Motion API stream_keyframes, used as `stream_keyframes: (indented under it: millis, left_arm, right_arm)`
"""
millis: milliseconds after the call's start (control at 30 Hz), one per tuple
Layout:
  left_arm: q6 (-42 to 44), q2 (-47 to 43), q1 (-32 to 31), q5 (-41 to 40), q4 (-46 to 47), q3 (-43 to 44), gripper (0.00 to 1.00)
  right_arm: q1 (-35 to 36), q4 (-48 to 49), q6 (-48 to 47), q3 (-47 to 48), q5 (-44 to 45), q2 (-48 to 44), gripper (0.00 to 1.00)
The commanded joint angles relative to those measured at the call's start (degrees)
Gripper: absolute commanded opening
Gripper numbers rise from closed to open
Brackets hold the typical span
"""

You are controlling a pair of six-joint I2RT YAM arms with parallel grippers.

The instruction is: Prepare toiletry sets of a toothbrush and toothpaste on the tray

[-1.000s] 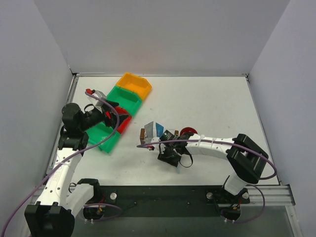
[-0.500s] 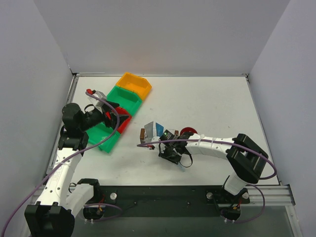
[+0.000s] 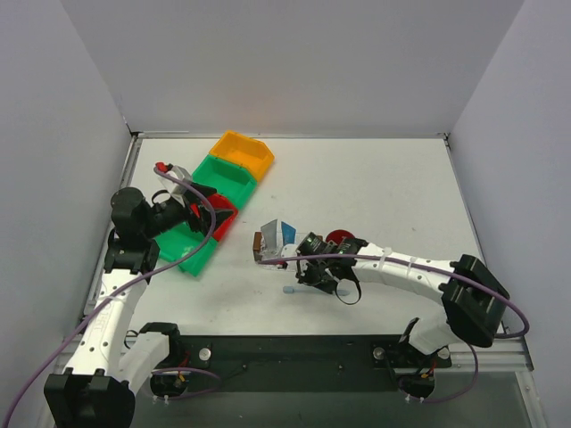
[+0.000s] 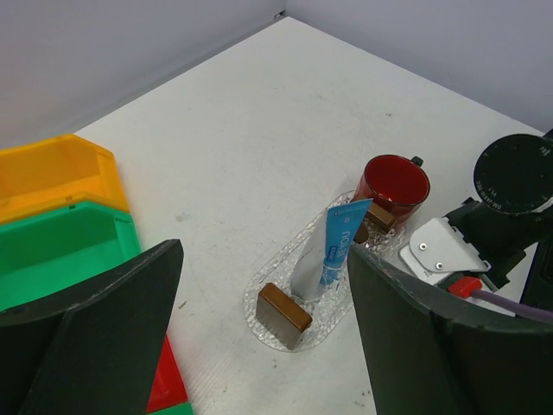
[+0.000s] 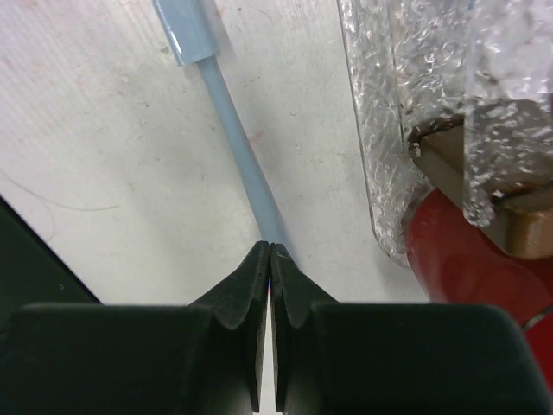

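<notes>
Down on the bench (image 5: 104, 130), the right end effector (image 5: 270, 251) has its fingers pressed together, tips at the handle end of the toothbrush (image 5: 233, 130), which lies flat beside the clear tray (image 5: 389, 112). The left end effector (image 4: 263, 259) hangs spread wide apart. Two toothpaste tubes (image 4: 333, 251) lean in the tray.

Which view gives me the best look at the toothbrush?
Right wrist view: the toothbrush lies close up on the table, its pale blue handle running to the tips of the shut right gripper. The top view shows only a pale sliver beside that gripper; the left wrist view shows none of it.
</notes>
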Motion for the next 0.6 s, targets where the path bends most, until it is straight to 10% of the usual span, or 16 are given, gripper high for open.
stream_keyframes:
  millis: [0,300,567]
  left_arm:
    - [0.21,-1.49,0.37,2.62,0.34,1.54,0.88]
    - [1.18,-1.58,0.28,3.41,-0.72,1.98,0.88]
    - [3.11,-1.58,0.28,3.15,-3.00,2.60,0.88]
  right_arm:
    - [0.04,-5.42,-1.74,3.15,-2.69,-4.76,0.00]
    - [0.04,-6.57,-6.84,4.64,-7.09,-0.56,0.25]
    - [0.04,-3.67,-9.65,4.47,-7.89,4.10,0.27]
